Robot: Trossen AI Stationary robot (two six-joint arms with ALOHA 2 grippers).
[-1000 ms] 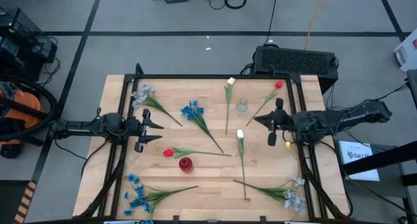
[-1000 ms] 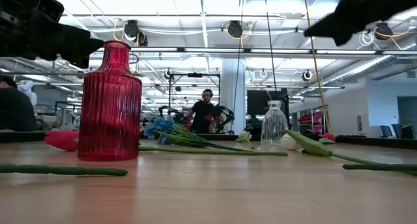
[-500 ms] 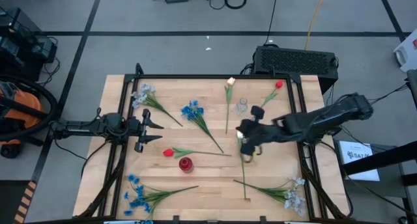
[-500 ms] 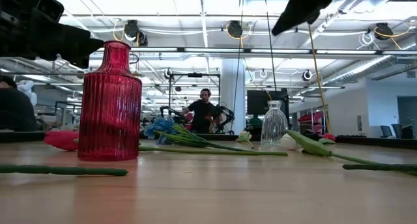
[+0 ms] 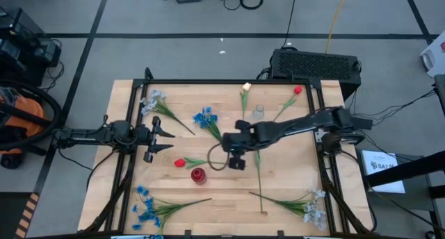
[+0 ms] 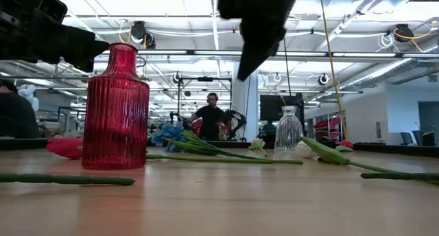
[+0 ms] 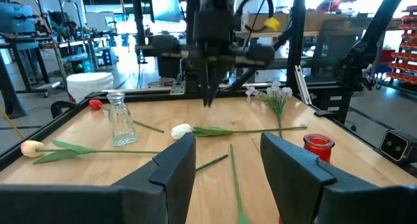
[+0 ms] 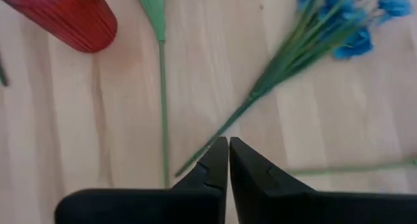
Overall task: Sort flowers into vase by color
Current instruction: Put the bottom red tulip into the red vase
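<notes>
Overhead, right claw (image 5: 235, 158) pinched shut, empty, above thin green stems, ribbed red glass vase (image 5: 198, 174), left claw (image 5: 167, 137) wide, empty

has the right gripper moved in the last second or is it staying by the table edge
Yes. The right gripper has swung from the table's right edge toward the middle; it now hangs, jaws shut, past the clear glass vase, over the stems near the red vase.

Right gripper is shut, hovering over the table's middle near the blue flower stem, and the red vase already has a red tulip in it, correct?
Not quite. In the high view the red vase is empty; the red tulip lies on the table beside it. The rest holds: the right gripper is shut, over the table's middle by the blue flower stem.
</notes>
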